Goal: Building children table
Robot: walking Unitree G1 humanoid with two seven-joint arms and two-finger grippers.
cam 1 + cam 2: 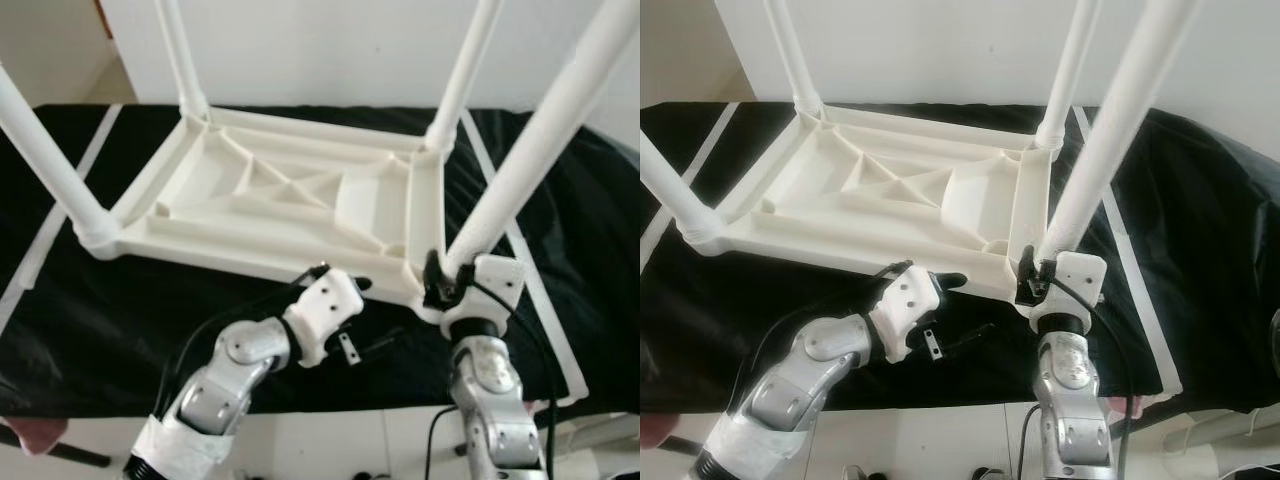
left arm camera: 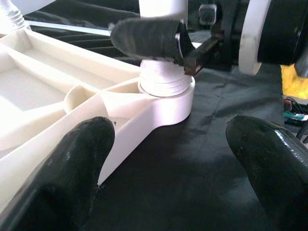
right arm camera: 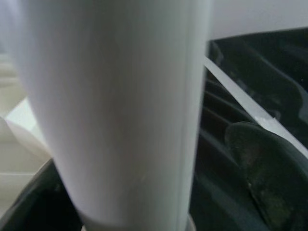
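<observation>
Four legs are standing up from the upturned table top lying on the black cloth. I am holding my right gripper open around the near-right leg; my left gripper, fingers spread, is hovering beside that corner socket. Twisting crookedly risks cross-threading or sliding the top.

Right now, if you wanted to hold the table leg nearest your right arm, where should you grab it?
Probably low down, just above the socket, where the leg meets the upturned tabletop. It is a round, smooth tube tilting toward the robot, so the fingers should come from the near side and close across it, as the right gripper is placed to do.
</observation>
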